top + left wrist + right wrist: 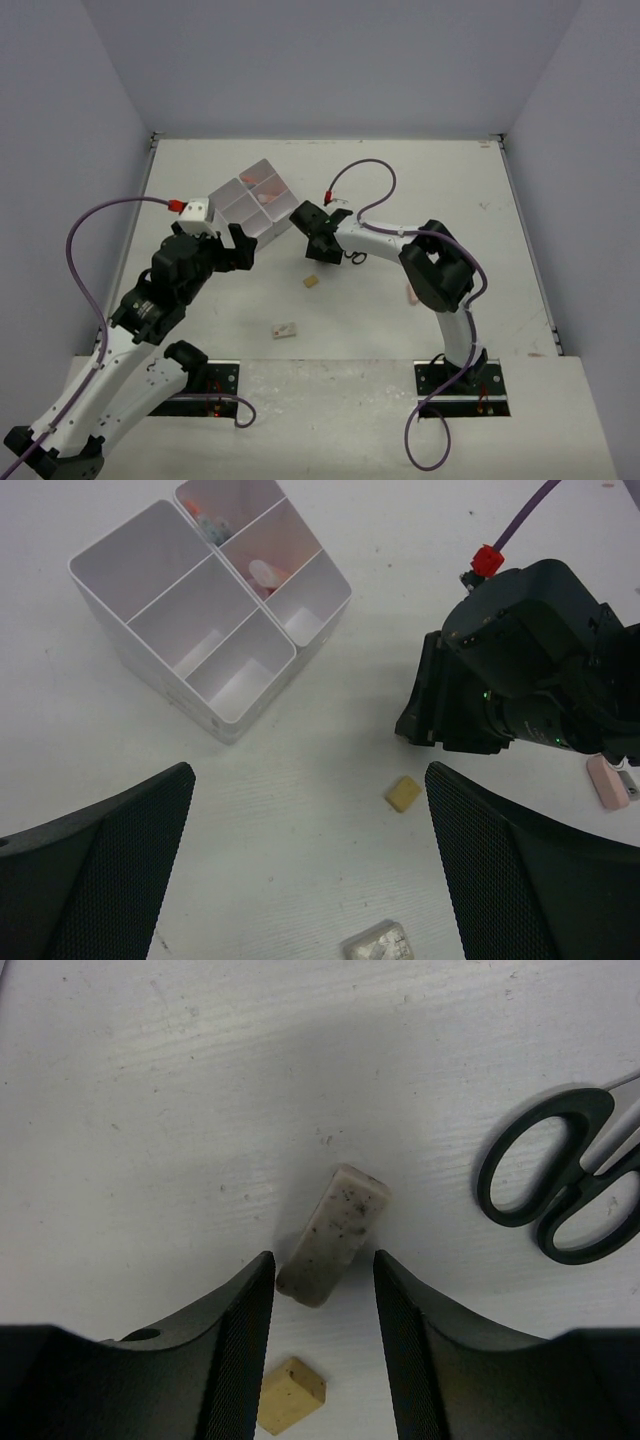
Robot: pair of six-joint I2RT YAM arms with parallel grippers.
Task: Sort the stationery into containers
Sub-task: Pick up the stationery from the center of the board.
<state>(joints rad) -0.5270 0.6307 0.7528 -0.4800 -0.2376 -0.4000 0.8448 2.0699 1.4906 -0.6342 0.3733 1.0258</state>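
There, speckled eraser (333, 1233), long axis diagonal

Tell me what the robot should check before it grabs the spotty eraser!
1. Right gripper open: ok, the jaws stand apart.
2. Speckled eraser between its fingers: ok, though it lies slanted, with a gap on each side.
3. Small beige eraser out of the way: cannot tell, it lies close by the fingers.
4. Scissors clear of the fingers: ok, they lie off to one side.
5. Room in the containers: ok, four compartments look empty.
6. Left gripper not blocking: ok, it is open, holds nothing and is apart from the right gripper.
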